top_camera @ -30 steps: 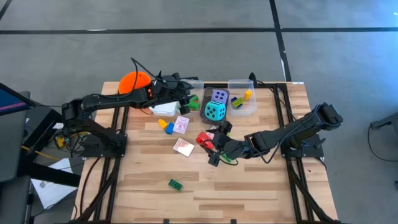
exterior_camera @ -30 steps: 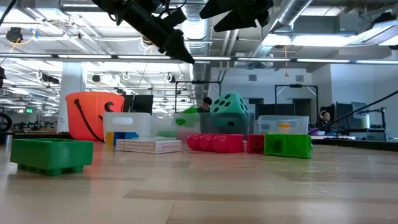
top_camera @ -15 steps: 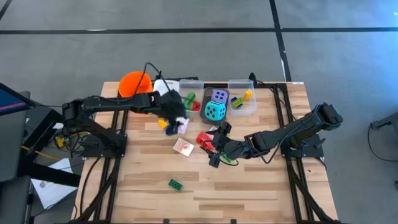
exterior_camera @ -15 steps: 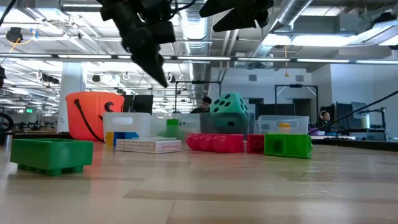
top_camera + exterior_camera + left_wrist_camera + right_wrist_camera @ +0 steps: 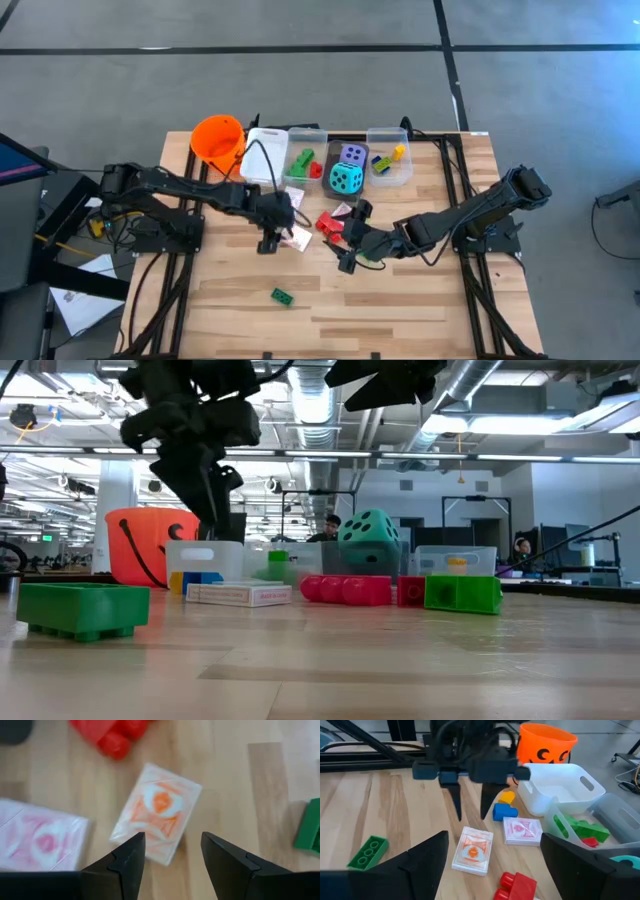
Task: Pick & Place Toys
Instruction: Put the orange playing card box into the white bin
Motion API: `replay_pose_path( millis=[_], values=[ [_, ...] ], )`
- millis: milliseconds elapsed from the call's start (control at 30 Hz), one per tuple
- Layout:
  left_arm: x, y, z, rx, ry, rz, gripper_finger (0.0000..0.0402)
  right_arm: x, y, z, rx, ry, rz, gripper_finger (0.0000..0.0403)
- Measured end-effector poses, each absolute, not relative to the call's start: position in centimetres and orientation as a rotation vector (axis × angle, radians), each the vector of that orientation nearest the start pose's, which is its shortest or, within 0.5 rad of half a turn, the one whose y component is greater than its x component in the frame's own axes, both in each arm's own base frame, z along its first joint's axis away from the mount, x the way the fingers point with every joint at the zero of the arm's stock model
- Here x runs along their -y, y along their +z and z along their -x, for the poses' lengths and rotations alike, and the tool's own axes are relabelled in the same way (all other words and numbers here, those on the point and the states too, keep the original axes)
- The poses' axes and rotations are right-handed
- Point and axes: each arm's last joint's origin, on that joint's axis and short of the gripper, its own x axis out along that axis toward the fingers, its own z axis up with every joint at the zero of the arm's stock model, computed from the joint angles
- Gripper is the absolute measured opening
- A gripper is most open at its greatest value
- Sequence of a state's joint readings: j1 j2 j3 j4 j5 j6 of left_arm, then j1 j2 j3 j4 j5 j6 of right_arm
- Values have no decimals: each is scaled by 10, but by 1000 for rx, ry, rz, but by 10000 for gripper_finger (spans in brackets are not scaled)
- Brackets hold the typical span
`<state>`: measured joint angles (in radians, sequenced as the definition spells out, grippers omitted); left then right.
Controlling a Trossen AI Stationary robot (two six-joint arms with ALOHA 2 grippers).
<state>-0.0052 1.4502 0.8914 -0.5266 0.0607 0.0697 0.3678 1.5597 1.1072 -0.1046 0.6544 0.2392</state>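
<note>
Left wrist view: left hand [image 5: 172,857] hanging open right above orange-white card [image 5: 157,820], card's long axis running diagonal across fingers; right hand [image 5: 347,243] idling open nearby.

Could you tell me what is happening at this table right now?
The robot is sorting toys. The left end effector hangs open above an orange-and-white card pack on the table, not touching it. The right end effector waits open near the red bricks. A teal die and a purple die already sit in a dark grey bin.
</note>
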Motion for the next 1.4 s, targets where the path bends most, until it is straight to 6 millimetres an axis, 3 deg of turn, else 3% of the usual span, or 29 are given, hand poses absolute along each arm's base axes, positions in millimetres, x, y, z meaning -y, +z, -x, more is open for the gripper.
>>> replay_pose_path(
  millis=[300,867,1033,1400],
  values=[
    [28,183,-273,-941,-220,-160,198,-114,267,-322,-437,-319,4,311],
    [26,175,-270,-916,-265,-287,358,-96,263,-325,-480,-381,6,311],
    [20,169,-273,-937,-245,-277,379,-96,262,-324,-486,-385,-10,311],
    [0,127,-293,-1002,-182,-249,386,-96,261,-324,-496,-385,-4,311]
  ],
)
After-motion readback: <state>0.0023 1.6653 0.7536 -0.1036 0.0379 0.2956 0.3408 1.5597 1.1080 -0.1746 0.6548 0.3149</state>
